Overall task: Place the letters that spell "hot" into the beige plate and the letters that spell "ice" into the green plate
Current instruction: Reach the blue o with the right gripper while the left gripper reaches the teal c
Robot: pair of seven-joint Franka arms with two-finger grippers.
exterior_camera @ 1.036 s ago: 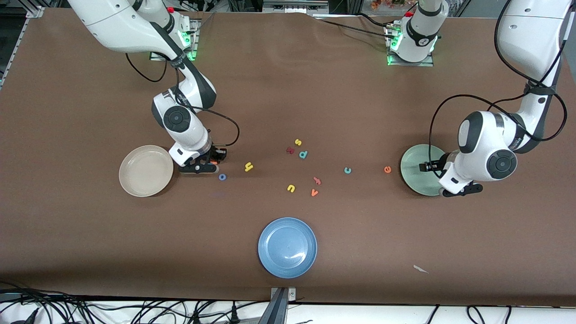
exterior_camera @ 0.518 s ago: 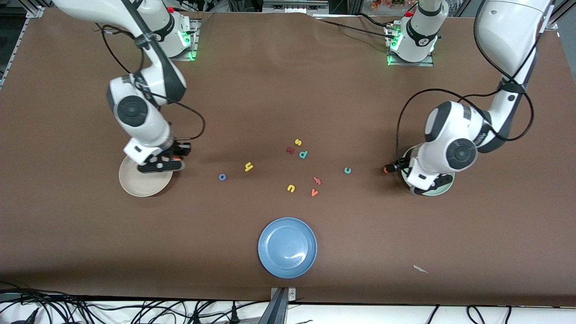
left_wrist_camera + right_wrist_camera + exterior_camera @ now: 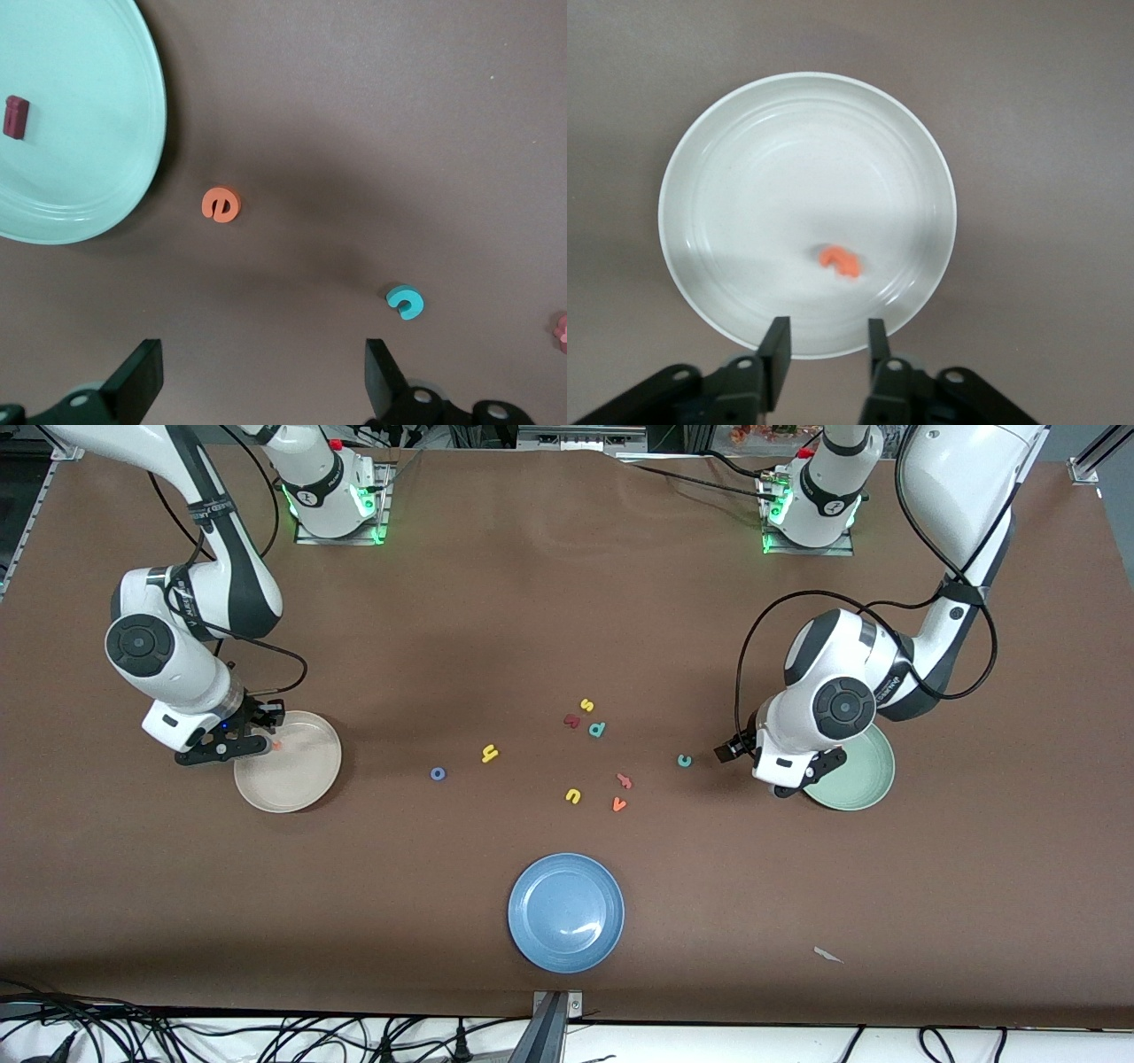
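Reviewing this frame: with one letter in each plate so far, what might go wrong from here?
1. The orange e lies close beside the green plate; the open left hand, if it comes down on it, may bump the rim.
2. The yellow h must not be confused with the yellow u or s nearby.
3. The orange t lies in the beige plate, beneath the right hand.

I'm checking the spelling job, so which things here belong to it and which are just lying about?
Belong: beige plate, orange t in it, yellow h, blue o, green plate, dark red i in it, orange e, teal c.
Lying about: blue plate, yellow s, yellow u, teal p, chunky dark red letter, orange v, pink letter, paper scrap.
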